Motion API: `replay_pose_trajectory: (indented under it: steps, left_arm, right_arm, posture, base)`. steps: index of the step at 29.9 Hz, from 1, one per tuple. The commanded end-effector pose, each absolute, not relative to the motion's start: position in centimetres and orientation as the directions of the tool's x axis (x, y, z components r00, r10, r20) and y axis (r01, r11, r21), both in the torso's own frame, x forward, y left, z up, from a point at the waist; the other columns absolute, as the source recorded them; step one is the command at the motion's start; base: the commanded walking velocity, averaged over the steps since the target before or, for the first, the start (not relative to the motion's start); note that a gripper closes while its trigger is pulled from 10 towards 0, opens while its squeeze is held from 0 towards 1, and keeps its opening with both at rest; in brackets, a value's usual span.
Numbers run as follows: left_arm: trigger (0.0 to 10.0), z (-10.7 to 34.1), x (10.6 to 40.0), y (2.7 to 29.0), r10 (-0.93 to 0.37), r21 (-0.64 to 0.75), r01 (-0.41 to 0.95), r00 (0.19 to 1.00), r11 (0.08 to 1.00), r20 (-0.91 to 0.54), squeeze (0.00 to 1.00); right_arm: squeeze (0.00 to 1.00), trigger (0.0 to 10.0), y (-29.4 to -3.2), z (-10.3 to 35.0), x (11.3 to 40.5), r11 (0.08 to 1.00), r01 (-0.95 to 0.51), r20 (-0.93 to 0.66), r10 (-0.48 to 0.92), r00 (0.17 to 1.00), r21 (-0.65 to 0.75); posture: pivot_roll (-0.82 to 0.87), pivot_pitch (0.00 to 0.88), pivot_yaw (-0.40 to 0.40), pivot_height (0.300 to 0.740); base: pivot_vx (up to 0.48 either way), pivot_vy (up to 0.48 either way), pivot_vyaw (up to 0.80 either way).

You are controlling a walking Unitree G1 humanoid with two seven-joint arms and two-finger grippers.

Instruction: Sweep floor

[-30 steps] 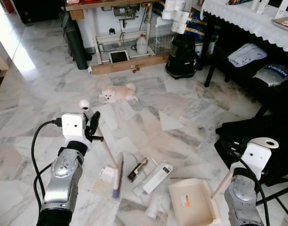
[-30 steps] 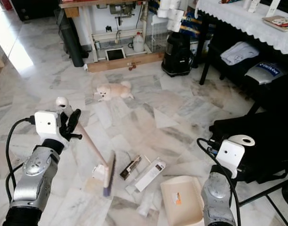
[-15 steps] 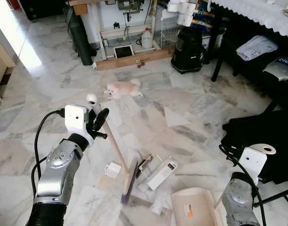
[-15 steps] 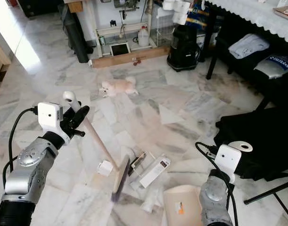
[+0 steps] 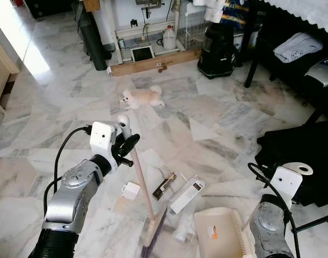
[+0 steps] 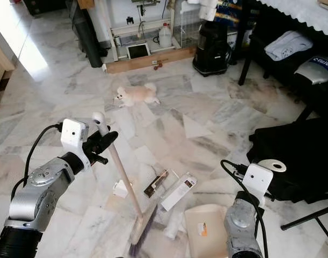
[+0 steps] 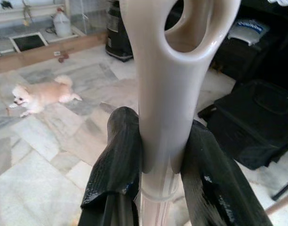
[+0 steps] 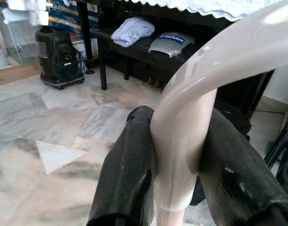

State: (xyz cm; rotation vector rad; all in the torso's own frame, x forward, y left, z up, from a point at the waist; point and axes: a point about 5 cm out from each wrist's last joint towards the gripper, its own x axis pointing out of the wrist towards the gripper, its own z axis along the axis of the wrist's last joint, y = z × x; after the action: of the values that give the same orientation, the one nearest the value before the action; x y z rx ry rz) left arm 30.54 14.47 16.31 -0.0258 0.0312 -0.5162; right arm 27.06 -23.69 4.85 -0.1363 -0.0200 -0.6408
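The left arm reaches forward, bent at the elbow, and the left gripper (image 7: 155, 188) has its jaws clamped on the top of the broom (image 5: 143, 185) handle. The broom slants down to its bristles on the marble floor (image 5: 217, 118), beside scattered boxes (image 5: 186, 194). The right gripper (image 8: 179, 188), low at the robot's right, has its jaws clamped on the dustpan (image 5: 220, 232) handle, the pan resting on the floor.

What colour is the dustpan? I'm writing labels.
Cream dustpan, with an orange sticker; clearest in the left eye view.
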Motion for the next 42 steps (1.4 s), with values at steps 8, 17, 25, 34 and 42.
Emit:
replay_pose_trajectory:
  steps: [8,17,25,34,42]
  left_arm:
    - [10.0,18.4,30.4,12.6,-0.564,-0.043,0.564,0.826,0.825,0.002,0.0]
    - [10.0,19.9,31.4,10.2,-0.512,-0.058,0.511,0.859,0.857,0.007,0.0]
    - [10.0,22.4,32.3,14.3,-0.38,0.006,0.388,0.899,0.921,0.218,0.0]
    - [10.0,18.3,32.8,17.1,-0.277,0.071,0.267,0.935,0.961,0.223,0.0]
    - [10.0,14.4,33.3,15.5,-0.318,0.077,0.31,0.936,0.948,0.154,0.0]
  right_arm:
    - [0.0,10.0,-24.0,5.3,27.1,0.777,0.617,0.093,-0.61,0.787,-0.122]
    - [0.0,10.0,-23.8,5.2,27.1,0.781,0.614,0.092,-0.607,0.789,-0.113]
    - [0.0,10.0,-24.0,5.3,26.8,0.78,0.615,0.098,-0.608,0.788,-0.111]
    - [0.0,10.0,-23.8,5.1,26.7,0.785,0.61,0.094,-0.602,0.793,-0.109]
    - [0.0,10.0,-24.1,5.4,26.8,0.783,0.612,0.104,-0.603,0.791,-0.11]
  posture:
    - [0.11,0.157,0.084,0.74]
    - [0.11,0.169,0.088,0.74]
    - [0.1,0.177,0.088,0.74]
    - [0.08,0.181,0.084,0.74]
    - [0.05,0.19,0.08,0.74]
  base:
    - [0.0,0.0,0.0]
    - [0.0,0.0,0.0]
    - [0.0,0.0,0.0]
    - [0.0,0.0,0.0]
    - [0.0,0.0,0.0]
